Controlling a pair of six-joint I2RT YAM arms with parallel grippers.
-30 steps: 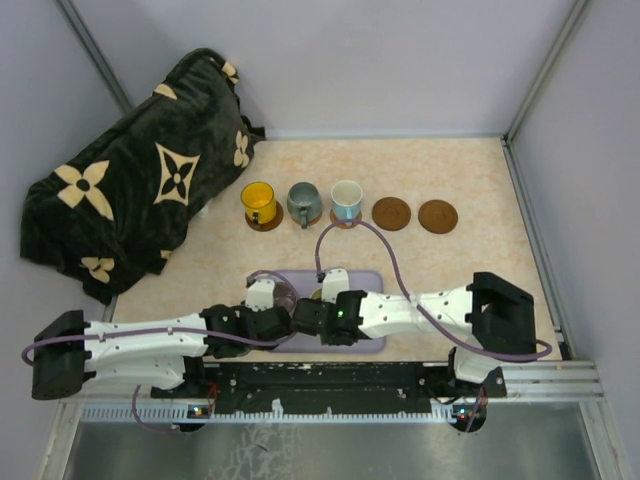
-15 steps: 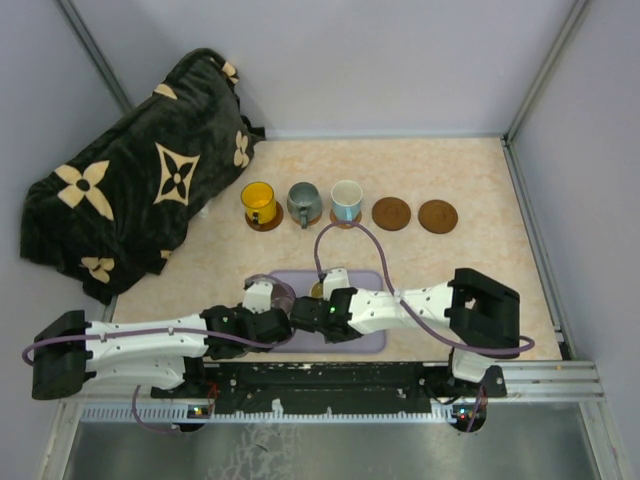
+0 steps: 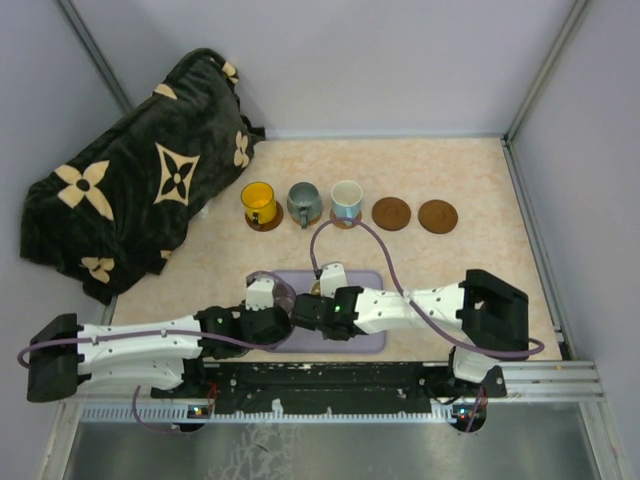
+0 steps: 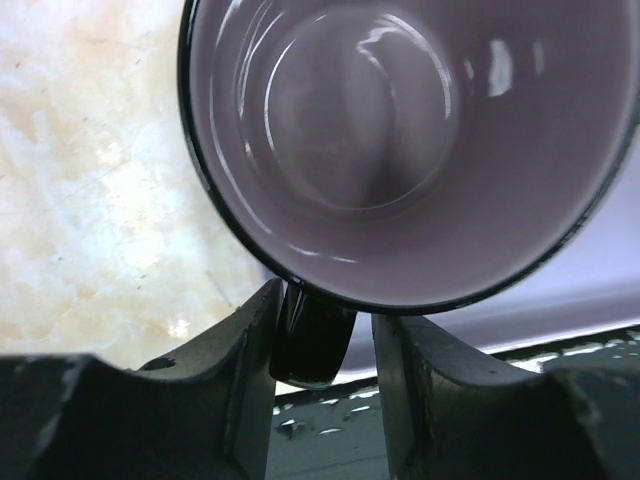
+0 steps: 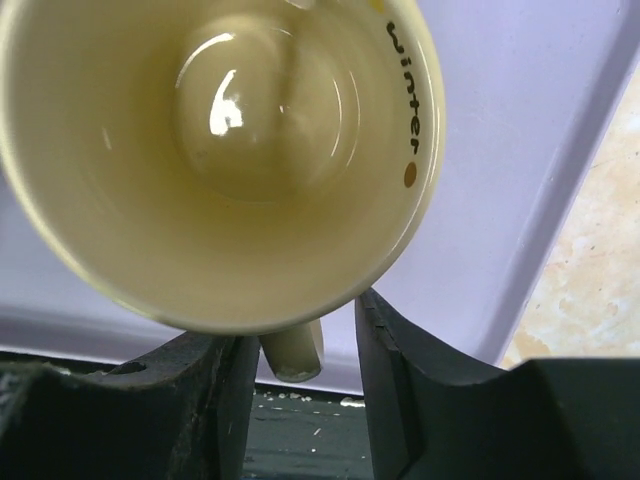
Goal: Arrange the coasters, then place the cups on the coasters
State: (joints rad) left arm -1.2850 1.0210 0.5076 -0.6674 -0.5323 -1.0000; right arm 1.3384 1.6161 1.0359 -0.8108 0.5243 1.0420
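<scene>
A mauve-grey cup (image 4: 400, 130) stands at the left edge of the lavender tray (image 3: 365, 290). Its dark handle (image 4: 312, 340) sits between the fingers of my left gripper (image 4: 322, 350), leaning on the left finger, with a small gap to the right one. The cream cup (image 5: 220, 150) stands on the tray. Its handle (image 5: 292, 350) lies inside my open right gripper (image 5: 305, 370), clear of the right finger. Further back, yellow (image 3: 258, 202), grey-green (image 3: 303, 202) and white-and-blue (image 3: 346, 198) cups each stand on a coaster. Two bare coasters (image 3: 391, 212) (image 3: 437, 216) follow on the right.
A dark flower-patterned blanket (image 3: 140, 190) is heaped at the back left. Both arms meet low over the tray near the table's front edge. A purple cable (image 3: 350, 228) loops over the table between the tray and the row of cups.
My right gripper's jaws have widened around the cream cup's handle, and the right arm swayed left, then back. The left arm has hardly moved.
</scene>
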